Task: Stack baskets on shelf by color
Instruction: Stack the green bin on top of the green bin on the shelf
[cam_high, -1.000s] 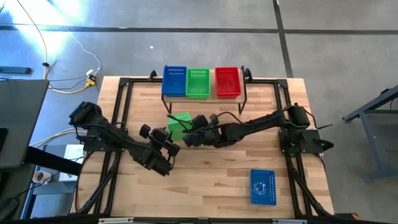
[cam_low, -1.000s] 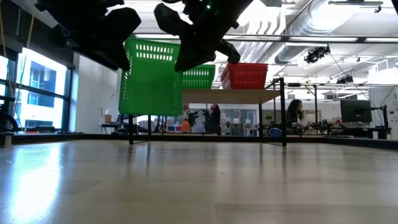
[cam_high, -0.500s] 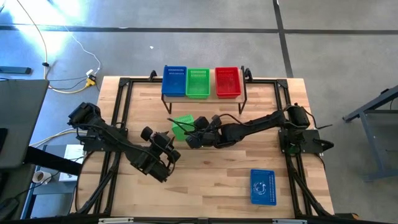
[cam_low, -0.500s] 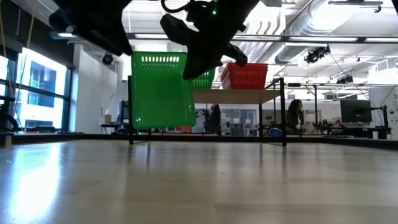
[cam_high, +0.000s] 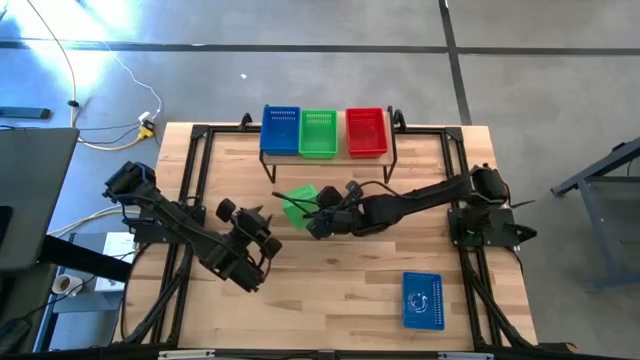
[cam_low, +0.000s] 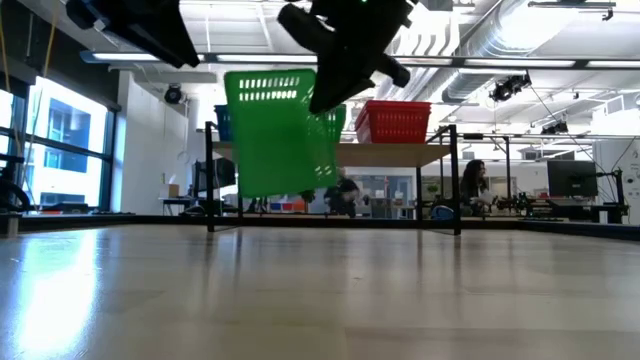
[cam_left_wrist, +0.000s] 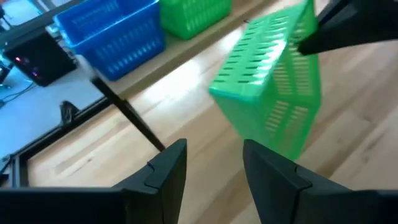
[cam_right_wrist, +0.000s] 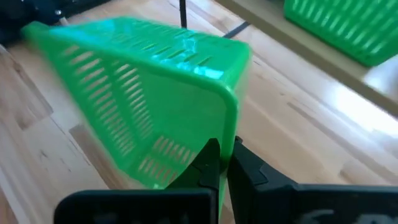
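Observation:
A green mesh basket hangs tilted in the air in front of the shelf, clear of the table in the low view. My right gripper is shut on it. My left gripper is open and stands apart from the basket on its left-near side; the left wrist view shows the gap between the fingers and the basket beyond them. On the shelf stand a blue, a green and a red basket. Another blue basket lies on the table, near right. My right gripper pinches the green basket's rim at a rounded corner between its two fingers, which seem to stand one on each face of the wall. It comes slanting from the table's right side. The basket is lifted clear and tilted, its body hanging away from the fingers.
The shelf's thin black legs stand just beyond the held basket. Black frame rails run along the table's left and right sides. Bare wood lies in the table's middle and near left. People and desks show in the room behind.
My right gripper has carried the green basket a little toward the table's right, and the basket has turned and tipped further. My left gripper has risen a little.

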